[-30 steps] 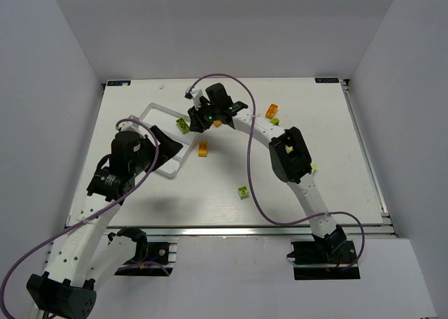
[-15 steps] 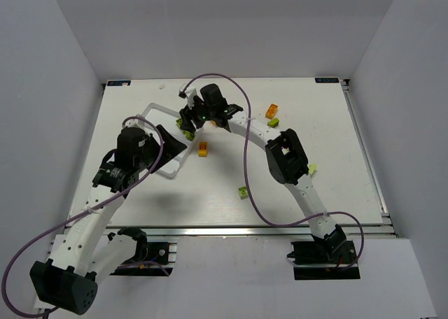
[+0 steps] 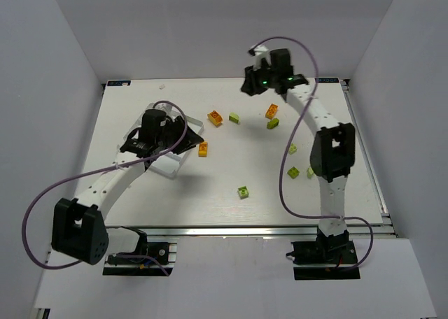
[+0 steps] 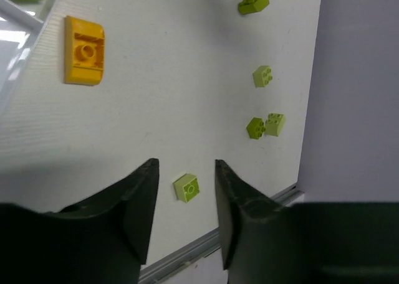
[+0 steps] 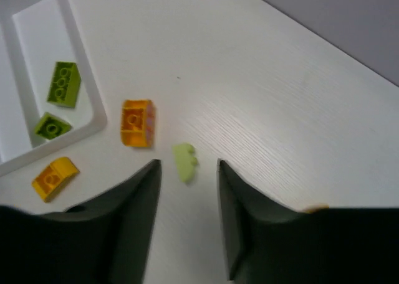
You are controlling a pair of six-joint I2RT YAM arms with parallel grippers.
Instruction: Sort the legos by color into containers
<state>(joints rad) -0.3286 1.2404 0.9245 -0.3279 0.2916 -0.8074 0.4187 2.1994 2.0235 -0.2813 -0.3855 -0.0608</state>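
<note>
Sorting barely begun.
Seemingly two green legos point(image 5: 62, 85) lie in the tray point(image 5: 86, 72); scattered legos point(image 3: 243, 191) wait outside; left gripper point(image 4: 184, 172) and right gripper point(image 5: 187, 165) gape empty.

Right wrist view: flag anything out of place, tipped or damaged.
Nothing looks damaged or spilled. The tray holds a long green brick and a square green brick. A boxy orange brick, a sloped orange brick and a pale green brick lie loose on the table just outside it, unsorted.

Three orange legos point(image 3: 215, 117), eight green legos point(image 3: 242, 192), one tray point(image 5: 78, 53)
</note>
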